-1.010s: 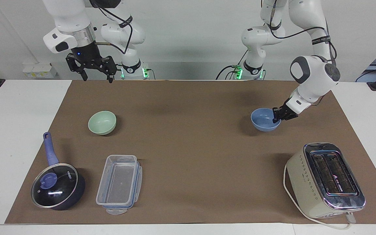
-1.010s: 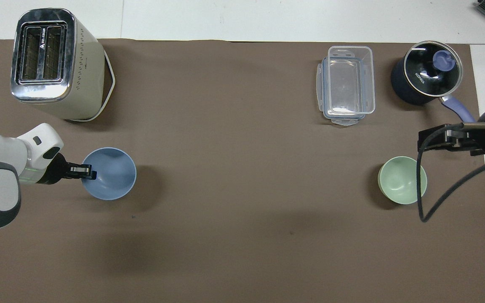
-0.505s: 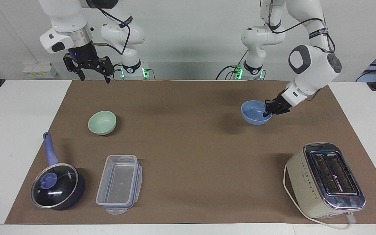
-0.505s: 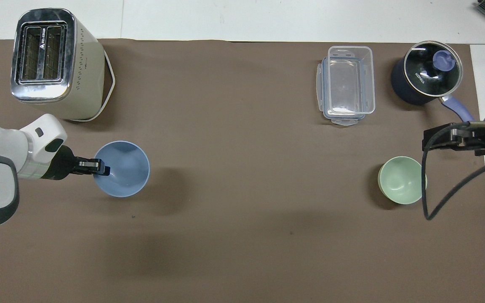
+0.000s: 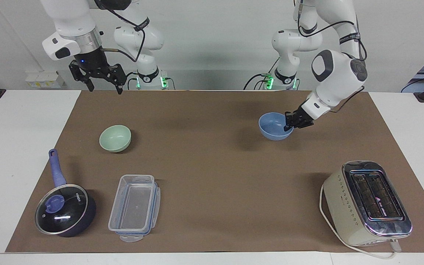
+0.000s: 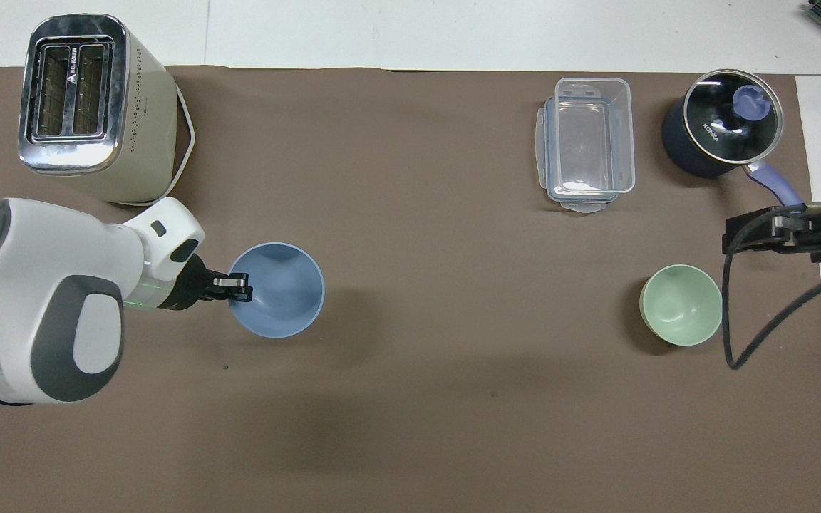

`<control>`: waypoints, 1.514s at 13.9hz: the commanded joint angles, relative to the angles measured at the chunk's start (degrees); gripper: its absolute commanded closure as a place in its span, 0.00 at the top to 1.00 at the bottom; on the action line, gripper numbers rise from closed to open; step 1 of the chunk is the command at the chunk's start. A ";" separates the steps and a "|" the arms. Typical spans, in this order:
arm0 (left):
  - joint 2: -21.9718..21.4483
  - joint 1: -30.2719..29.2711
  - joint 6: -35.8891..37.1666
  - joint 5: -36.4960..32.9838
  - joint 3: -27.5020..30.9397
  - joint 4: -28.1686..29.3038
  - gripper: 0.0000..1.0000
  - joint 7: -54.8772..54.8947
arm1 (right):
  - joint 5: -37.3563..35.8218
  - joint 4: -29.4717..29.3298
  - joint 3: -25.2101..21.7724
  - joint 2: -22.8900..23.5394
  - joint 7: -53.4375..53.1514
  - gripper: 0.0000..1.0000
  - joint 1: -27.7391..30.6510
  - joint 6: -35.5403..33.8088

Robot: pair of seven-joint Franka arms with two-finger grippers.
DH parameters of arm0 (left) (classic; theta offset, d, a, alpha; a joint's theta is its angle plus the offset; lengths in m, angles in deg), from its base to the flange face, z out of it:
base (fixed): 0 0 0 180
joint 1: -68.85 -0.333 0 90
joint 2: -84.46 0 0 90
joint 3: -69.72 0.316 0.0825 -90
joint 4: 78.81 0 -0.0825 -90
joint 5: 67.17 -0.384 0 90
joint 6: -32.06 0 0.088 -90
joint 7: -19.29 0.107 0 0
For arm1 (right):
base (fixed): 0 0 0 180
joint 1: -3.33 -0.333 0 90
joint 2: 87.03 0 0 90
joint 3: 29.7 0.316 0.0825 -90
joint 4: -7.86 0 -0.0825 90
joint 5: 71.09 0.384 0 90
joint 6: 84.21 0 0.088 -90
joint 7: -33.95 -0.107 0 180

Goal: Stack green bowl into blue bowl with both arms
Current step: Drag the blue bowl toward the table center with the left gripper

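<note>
Since the earlier frames, my left gripper (image 5: pixel 290 124) has carried the small periwinkle-blue matte bowl (image 5: pixel 274 127) toward the table's middle, fingers clamped tight on its rim, the bowl lifted above the brown mat (image 5: pixel 212 176). My right gripper (image 5: pixel 103 82) waits raised with its fingers spread wide, holding nothing. Pale mint-green matte bowl (image 5: pixel 115 138) sits on the mat toward the right arm's end.

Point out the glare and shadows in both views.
Facing view: a white glare streak on the pot lid and bright reflections on the toaster top; a soft shadow lies under the blue bowl. Overhead view: the green bowl casts a faint shadow.
</note>
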 commanded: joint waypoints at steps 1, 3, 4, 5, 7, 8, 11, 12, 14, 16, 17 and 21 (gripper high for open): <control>0.07 4.51 -5.95 0.87 0.82 3.32 0.00 -2.93 | 0.91 3.75 0.28 -0.53 5.06 1.00 2.94 4.32; 0.95 7.32 -9.29 0.87 0.73 4.90 0.00 -3.64 | 0.91 6.30 0.28 -0.53 8.32 1.00 4.26 7.23; 0.95 8.20 -10.61 0.87 0.73 5.87 0.00 -4.43 | 0.91 7.79 0.28 -0.53 9.20 1.00 5.14 8.63; 1.13 9.26 -11.93 0.87 0.73 6.66 0.00 -4.87 | 0.91 9.64 0.28 -0.44 9.73 1.00 5.76 10.13; 1.91 12.41 -15.26 0.87 0.73 8.68 0.00 -5.14 | 0.91 14.29 0.28 -0.44 9.91 1.00 6.03 14.43; 2.44 13.56 -17.37 0.87 0.73 9.47 0.00 -5.14 | 0.91 16.05 0.28 -0.44 9.91 1.00 6.03 16.19; 2.54 14.01 -17.39 0.87 0.73 9.74 0.03 -5.14 | 1.00 22.11 0.28 0.26 12.01 1.00 7.34 23.12; 2.54 14.01 -17.21 0.87 0.82 9.74 0.03 -4.96 | 1.00 25.18 0.28 0.44 13.59 1.00 7.87 26.89; 4.89 14.19 -18.00 0.87 0.82 10.01 0.03 -4.96 | 1.00 29.85 0.28 0.61 15.09 1.00 9.19 32.88; 5.26 14.72 -18.09 0.79 0.82 9.66 0.71 -4.79 | 1.00 30.83 0.28 2.54 16.24 1.00 10.24 34.83; 5.35 14.37 -17.83 0.79 0.91 9.22 1.00 -4.53 | 1.00 30.84 0.28 3.59 16.42 1.00 10.42 35.01; 5.26 7.88 -9.69 -0.09 1.26 1.86 1.00 -4.52 | 1.00 33.55 0.28 7.12 18.09 1.00 12.00 40.45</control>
